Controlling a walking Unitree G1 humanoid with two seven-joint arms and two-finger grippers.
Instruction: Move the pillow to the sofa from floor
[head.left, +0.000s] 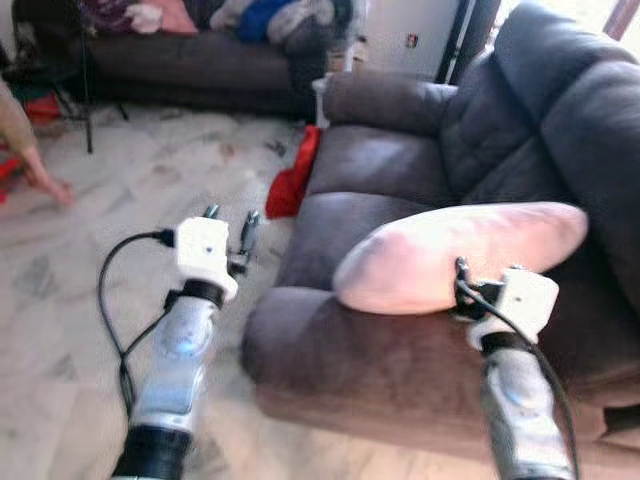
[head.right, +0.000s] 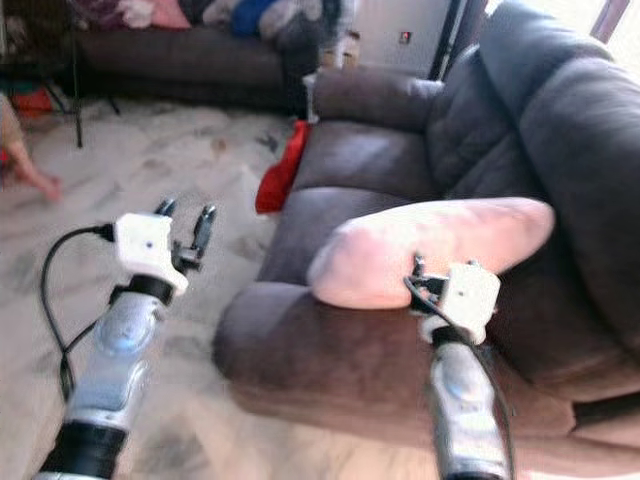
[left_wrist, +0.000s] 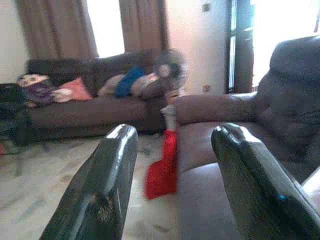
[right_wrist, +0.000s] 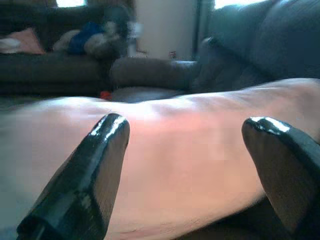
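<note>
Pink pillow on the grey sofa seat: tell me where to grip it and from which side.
Grip the long soft pink pillow at its rounded front end, coming from the grey fabric sofa's open front. It lies lengthwise across the seat with its far end against the backrest, and the open right gripper already faces its side.

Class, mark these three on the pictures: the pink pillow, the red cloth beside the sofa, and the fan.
Pink pillow (head.left: 455, 255), left eye view, middle of its top face.
Red cloth (head.left: 295, 180), left eye view, centre of the fabric.
Fan (left_wrist: 170, 69), left wrist view, middle of its round cage.
</note>
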